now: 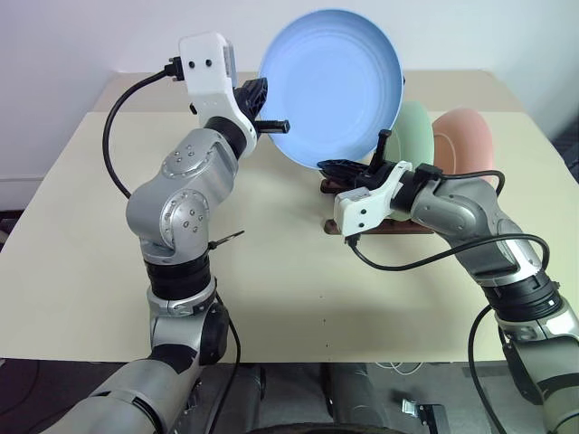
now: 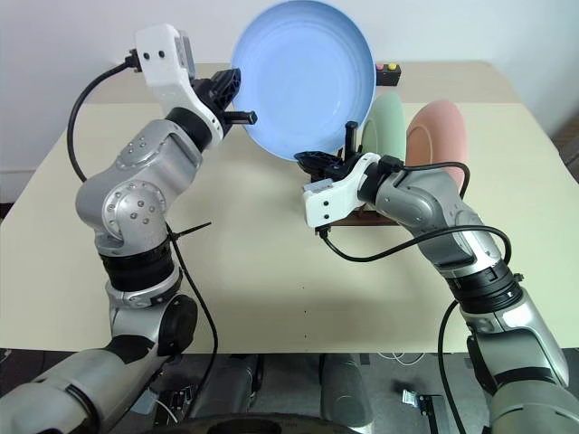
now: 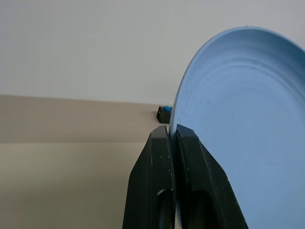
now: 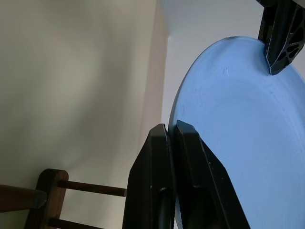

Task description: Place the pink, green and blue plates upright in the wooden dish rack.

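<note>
The light blue plate (image 1: 335, 81) hangs tilted in the air over the table, its hollow face toward me. My left gripper (image 1: 270, 117) is shut on its left rim, seen close up in the left wrist view (image 3: 171, 130). My right gripper (image 1: 330, 165) is shut on the plate's lower rim (image 4: 170, 126). Behind my right forearm the mint green plate (image 1: 418, 131) and the salmon pink plate (image 1: 469, 140) stand upright in the dark wooden dish rack (image 1: 398, 226). The rack's pegs (image 4: 50, 183) show just below the right gripper.
A small black box with coloured buttons (image 2: 389, 72) sits at the far side of the beige table (image 1: 289, 289), behind the plates. A white wall rises beyond the table's far edge.
</note>
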`<control>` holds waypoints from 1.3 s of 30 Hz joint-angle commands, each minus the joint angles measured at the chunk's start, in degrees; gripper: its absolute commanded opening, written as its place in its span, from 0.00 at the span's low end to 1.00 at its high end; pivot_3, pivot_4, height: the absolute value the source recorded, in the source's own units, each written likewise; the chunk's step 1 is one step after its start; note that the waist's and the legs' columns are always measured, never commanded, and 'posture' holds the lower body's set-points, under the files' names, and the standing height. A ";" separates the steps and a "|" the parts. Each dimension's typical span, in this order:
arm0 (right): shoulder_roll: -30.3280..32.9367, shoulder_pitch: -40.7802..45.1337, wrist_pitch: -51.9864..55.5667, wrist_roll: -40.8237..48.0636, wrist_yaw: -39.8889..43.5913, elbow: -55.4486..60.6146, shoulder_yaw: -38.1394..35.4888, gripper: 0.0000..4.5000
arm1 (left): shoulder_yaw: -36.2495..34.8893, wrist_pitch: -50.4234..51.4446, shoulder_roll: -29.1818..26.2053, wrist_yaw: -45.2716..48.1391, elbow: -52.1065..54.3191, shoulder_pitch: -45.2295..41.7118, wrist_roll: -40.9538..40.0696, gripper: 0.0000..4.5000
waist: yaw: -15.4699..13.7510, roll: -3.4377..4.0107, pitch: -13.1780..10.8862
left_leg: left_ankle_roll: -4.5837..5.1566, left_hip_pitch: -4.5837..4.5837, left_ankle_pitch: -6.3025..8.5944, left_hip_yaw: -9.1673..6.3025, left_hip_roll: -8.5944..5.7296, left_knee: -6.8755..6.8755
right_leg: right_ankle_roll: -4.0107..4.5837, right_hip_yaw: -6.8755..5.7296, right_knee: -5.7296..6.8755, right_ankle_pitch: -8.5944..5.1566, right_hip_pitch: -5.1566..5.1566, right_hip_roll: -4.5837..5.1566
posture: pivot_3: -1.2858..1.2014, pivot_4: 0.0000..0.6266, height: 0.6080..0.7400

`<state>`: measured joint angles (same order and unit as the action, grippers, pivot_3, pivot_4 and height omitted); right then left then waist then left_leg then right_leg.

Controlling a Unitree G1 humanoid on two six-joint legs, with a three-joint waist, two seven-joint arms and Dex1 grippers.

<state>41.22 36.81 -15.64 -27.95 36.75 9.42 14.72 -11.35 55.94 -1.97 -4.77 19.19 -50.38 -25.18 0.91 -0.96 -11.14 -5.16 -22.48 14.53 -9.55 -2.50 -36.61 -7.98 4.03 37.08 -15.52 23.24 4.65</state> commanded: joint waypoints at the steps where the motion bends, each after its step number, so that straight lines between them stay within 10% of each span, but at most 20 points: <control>1: 0.60 0.09 -1.56 -0.12 -0.75 0.97 -1.56 0.00 | -3.57 -2.67 0.07 1.19 1.83 -1.04 -3.17 0.07 | -0.02 0.00 0.00 | -0.02 0.00 -0.01 0.00 0.00 0.00 | 0.00 0.00 0.00 0.00 0.00 0.00 | 0.52 0.24 1.00; 10: 1.95 0.33 -3.44 -0.57 -1.23 -0.32 -2.52 0.00 | -12.99 -13.00 -7.13 6.70 -1.43 0.57 -7.56 1.00 | 0.13 0.00 0.00 | -0.05 0.02 -0.03 0.01 0.00 0.02 | 0.00 0.01 0.00 0.00 0.01 0.00 | 0.52 0.24 1.00; 16: 2.42 1.38 -5.13 0.39 -1.62 -0.95 -3.01 0.00 | -15.21 -19.87 -15.07 11.85 -7.16 6.06 -6.08 1.00 | 0.13 0.00 0.00 | -0.03 0.03 -0.02 0.01 0.00 0.04 | 0.01 0.01 0.00 0.00 0.00 0.00 | 0.52 0.24 1.00; 21: 0.50 4.11 -5.98 6.79 -1.32 -0.38 -4.91 0.00 | -3.72 -24.27 -21.54 21.77 -9.55 18.84 1.14 1.00 | 0.21 0.03 0.02 | 0.04 0.07 0.02 0.05 0.00 0.11 | 0.01 0.06 -0.01 0.00 0.00 0.01 | 0.52 0.24 1.00; 39: -11.24 8.96 32.03 55.66 1.16 15.11 -17.54 0.00 | 13.42 -29.57 -19.49 33.15 -10.03 32.67 7.76 1.00 | 0.07 0.05 0.02 | 0.10 0.09 0.05 -0.02 0.05 0.27 | 0.08 0.05 0.00 0.03 0.04 0.00 | 0.52 0.24 1.00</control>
<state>30.51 44.08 12.55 22.45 39.22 21.96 0.01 1.37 27.86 -20.81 26.87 7.03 -17.99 -17.94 0.98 -0.91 -11.12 -5.06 -22.39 14.58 -9.57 -2.45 -36.34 -7.90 4.08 37.08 -15.49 23.28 4.65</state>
